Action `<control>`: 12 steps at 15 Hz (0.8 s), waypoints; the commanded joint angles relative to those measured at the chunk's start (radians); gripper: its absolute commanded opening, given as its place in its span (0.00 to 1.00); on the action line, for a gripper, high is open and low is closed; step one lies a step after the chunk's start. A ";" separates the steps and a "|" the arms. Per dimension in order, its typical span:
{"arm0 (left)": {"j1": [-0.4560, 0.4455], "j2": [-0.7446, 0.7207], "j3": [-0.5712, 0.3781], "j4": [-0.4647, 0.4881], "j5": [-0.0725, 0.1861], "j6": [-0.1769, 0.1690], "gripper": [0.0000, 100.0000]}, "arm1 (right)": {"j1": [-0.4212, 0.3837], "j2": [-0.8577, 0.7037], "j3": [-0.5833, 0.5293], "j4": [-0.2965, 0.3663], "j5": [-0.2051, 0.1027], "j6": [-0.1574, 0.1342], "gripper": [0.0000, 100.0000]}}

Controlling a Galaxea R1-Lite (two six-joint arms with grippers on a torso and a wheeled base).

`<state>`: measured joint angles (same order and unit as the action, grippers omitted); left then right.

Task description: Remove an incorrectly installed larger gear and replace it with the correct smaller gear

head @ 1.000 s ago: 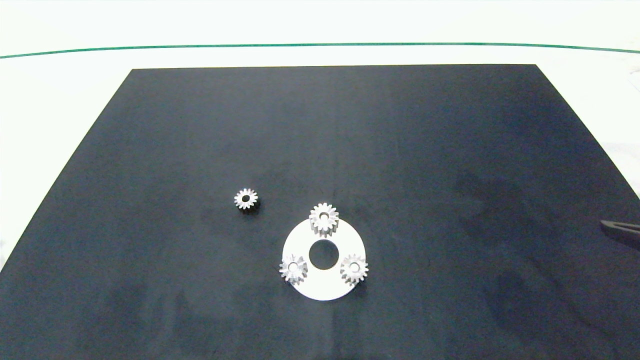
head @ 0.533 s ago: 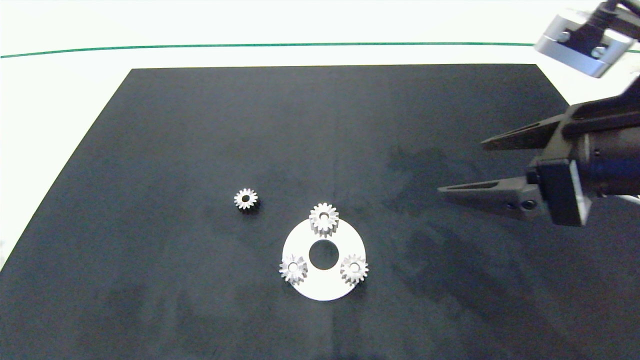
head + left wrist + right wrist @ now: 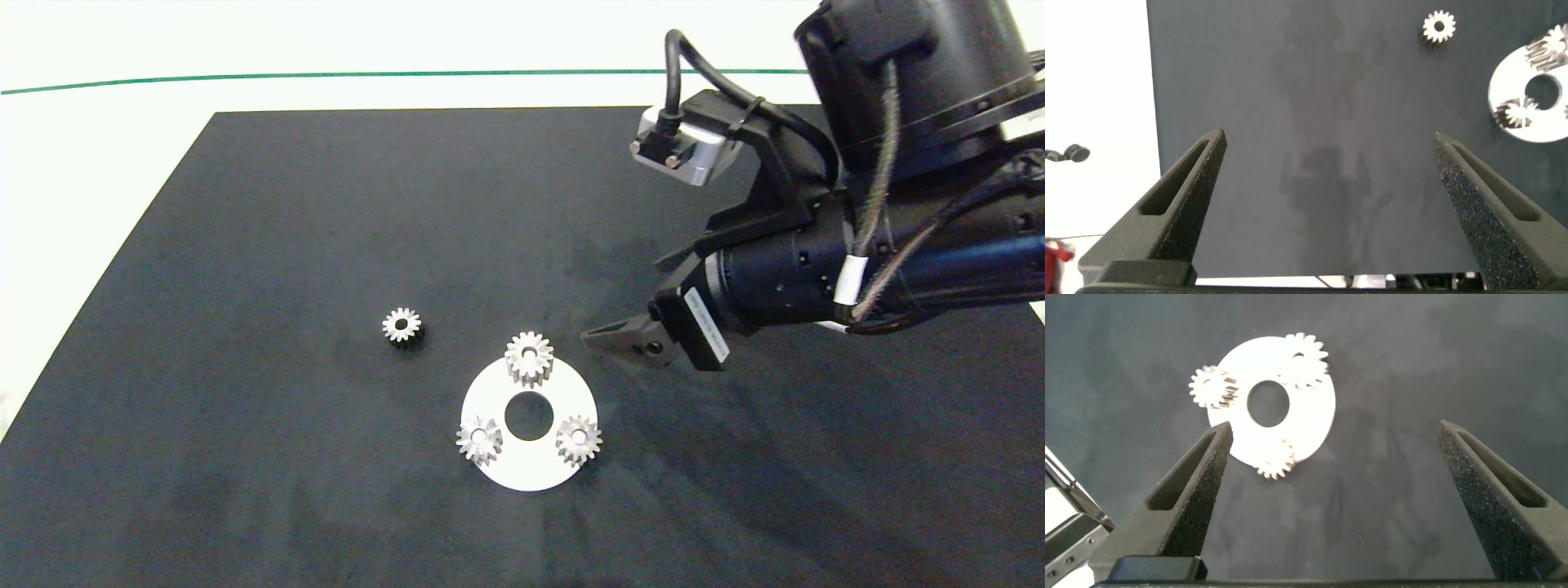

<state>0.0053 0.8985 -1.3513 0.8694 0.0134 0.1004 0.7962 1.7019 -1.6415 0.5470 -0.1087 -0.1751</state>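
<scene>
Black mat (image 3: 326, 204) under everything. Right gripper (image 3: 620, 327) wide open and empty, well above the mat, still short of the larger gear (image 3: 529, 357) on white disc (image 3: 531, 469). Smaller gear (image 3: 402, 325) farther beyond, loose.

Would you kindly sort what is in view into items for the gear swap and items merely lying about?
Job:
- larger gear, on the white disc
- smaller gear, loose on the black mat
- right end effector, open well above the mat

Lying about:
- two other small gears on the disc
</scene>
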 commanded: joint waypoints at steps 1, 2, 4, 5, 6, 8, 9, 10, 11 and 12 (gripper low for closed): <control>0.001 -0.018 0.001 0.010 0.000 0.005 1.00 | 0.040 0.110 -0.049 0.013 -0.008 0.000 1.00; 0.001 -0.018 0.001 0.010 0.000 0.005 1.00 | 0.044 0.133 -0.060 0.013 -0.016 0.000 1.00; 0.002 -0.020 0.000 0.010 0.000 0.005 1.00 | 0.044 0.177 -0.077 0.011 -0.032 0.002 1.00; 0.001 -0.021 0.001 0.010 0.000 0.005 1.00 | 0.043 0.203 -0.093 0.011 -0.037 0.013 1.00; 0.001 -0.023 0.001 0.008 0.000 0.005 1.00 | 0.043 0.220 -0.104 0.011 -0.037 0.022 1.00; 0.001 -0.024 0.001 0.010 0.000 0.010 1.00 | 0.043 0.231 -0.112 0.011 -0.039 0.026 1.00; 0.001 -0.027 0.001 0.010 0.000 0.012 1.00 | 0.043 0.239 -0.113 0.011 -0.042 0.026 1.00; 0.001 -0.029 0.001 0.010 0.000 0.013 1.00 | 0.041 0.248 -0.115 0.011 -0.043 0.026 1.00; 0.001 -0.030 0.001 0.010 0.000 0.013 1.00 | 0.041 0.255 -0.115 0.011 -0.046 0.026 1.00; 0.001 -0.030 0.001 0.010 0.000 0.013 1.00 | 0.041 0.263 -0.115 0.011 -0.048 0.028 1.00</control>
<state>0.0053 0.8726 -1.3502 0.8740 0.0134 0.1130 0.8374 1.9532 -1.7555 0.5536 -0.1568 -0.1466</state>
